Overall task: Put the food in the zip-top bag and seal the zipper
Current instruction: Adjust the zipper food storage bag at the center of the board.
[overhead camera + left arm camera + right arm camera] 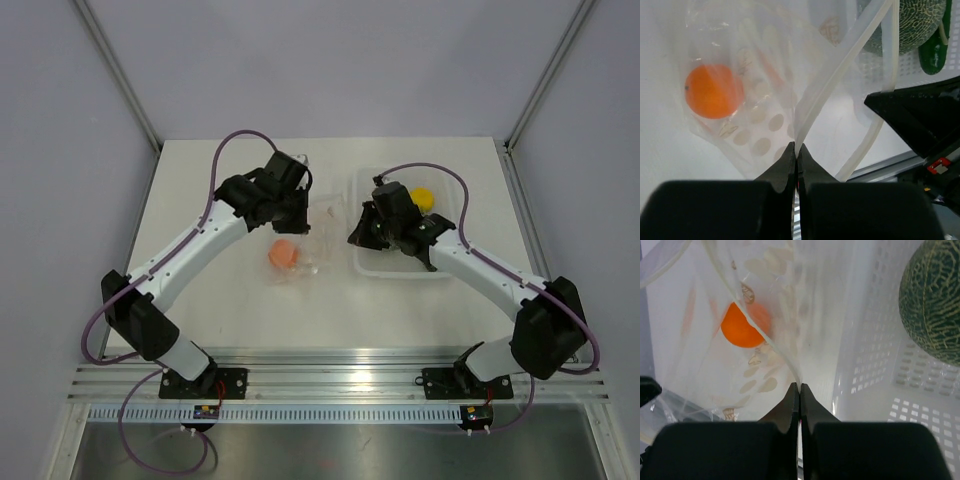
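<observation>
The clear zip-top bag [312, 240] lies between my two grippers, its mouth held open. The small orange ball [284, 253] sits inside it and also shows in the left wrist view [714, 91] and the right wrist view [742, 325]. My left gripper [796, 150] is shut on the whitish zipper strip [840, 65] at the bag's far side. My right gripper [799, 386] is shut on the bag's opposite rim, by the tray. The speckled green ball [935, 305] and the dark green cucumber [935, 50] lie in the tray. The yellow lemon piece [422, 198] is there too. The fish piece is hidden.
The rigid clear perforated tray [400, 270] stands right of the bag, under my right arm. Grey walls surround the white table [220, 310]. My right gripper's black body [920, 115] shows in the left wrist view.
</observation>
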Controlling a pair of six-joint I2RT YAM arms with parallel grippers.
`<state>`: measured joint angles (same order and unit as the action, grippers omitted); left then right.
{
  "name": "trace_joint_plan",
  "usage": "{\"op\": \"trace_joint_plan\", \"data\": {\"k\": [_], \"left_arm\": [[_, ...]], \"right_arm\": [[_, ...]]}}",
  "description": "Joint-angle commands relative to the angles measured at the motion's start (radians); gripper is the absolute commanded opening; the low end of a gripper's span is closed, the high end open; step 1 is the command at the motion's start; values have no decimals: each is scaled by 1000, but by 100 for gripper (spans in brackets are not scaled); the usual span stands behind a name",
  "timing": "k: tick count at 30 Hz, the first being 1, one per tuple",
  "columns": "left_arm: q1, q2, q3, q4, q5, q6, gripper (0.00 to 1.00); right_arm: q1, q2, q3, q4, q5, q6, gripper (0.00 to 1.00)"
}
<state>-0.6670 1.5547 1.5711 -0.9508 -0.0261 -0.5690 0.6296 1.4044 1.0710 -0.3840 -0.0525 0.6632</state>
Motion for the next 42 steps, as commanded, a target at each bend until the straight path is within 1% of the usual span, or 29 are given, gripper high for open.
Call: {"op": "trace_joint_plan", "data": {"k": [1, 5, 9, 12, 15, 16, 18, 22, 25, 26, 28, 29, 30, 33, 36, 38, 39, 40, 41, 42], "left_arm": [[10, -65, 72, -92, -67, 49, 0], [12, -74, 132, -192, -152, 66, 0], [17, -79, 153, -232, -193, 81, 0], [18, -74, 150, -218, -160, 84, 0], [18, -68, 109, -169, -132, 86, 0], [18, -65, 96, -131, -103, 86, 0], [17, -55, 67, -82, -45, 84, 0], [17, -33, 40, -23, 20, 66, 0], [14, -21, 40, -2, 55, 57, 0], [14, -18, 40, 0, 55, 54, 0], [14, -16, 41, 6, 52, 52, 0], [14, -13, 43, 6, 52, 54, 0], [14, -10, 44, 9, 58, 55, 0], [14, 2, 55, 7, 61, 58, 0], [14, 10, 58, 7, 66, 58, 0], [14, 13, 56, 7, 68, 57, 0], [14, 15, 56, 7, 68, 57, 0], [14, 15, 56, 9, 68, 55, 0], [14, 16, 58, 7, 69, 55, 0], [14, 16, 59, 9, 68, 54, 0]], "right_arm": [[9, 89, 122, 2, 75, -50, 0], [7, 177, 208, -3, 138, -54, 0], [1, 237, 244, -1, 172, -45, 0], [-2, 263, 273, -24, 207, -45, 0], [-5, 263, 270, -46, 247, -39, 0], [-7, 262, 267, -55, 256, -36, 0], [-8, 243, 248, -65, 273, -30, 0], [-10, 186, 211, -84, 273, -20, 0], [-10, 124, 187, -95, 266, -16, 14], [-10, 89, 176, -96, 264, -8, 23], [-10, 55, 167, -98, 257, -4, 34], [-10, 26, 162, -95, 247, -4, 42], [-10, 13, 164, -96, 229, -4, 53], [-10, -13, 179, -122, 186, -5, 64], [-10, -53, 184, -141, 204, -1, 64], [-16, -108, 152, -151, 271, 25, 63], [-25, -126, 135, -159, 331, 57, 62], [-86, -145, 115, -162, 342, 84, 62], [-131, -183, 60, -164, 324, 155, 61], [-180, -203, 22, -132, 294, 180, 61]]}}
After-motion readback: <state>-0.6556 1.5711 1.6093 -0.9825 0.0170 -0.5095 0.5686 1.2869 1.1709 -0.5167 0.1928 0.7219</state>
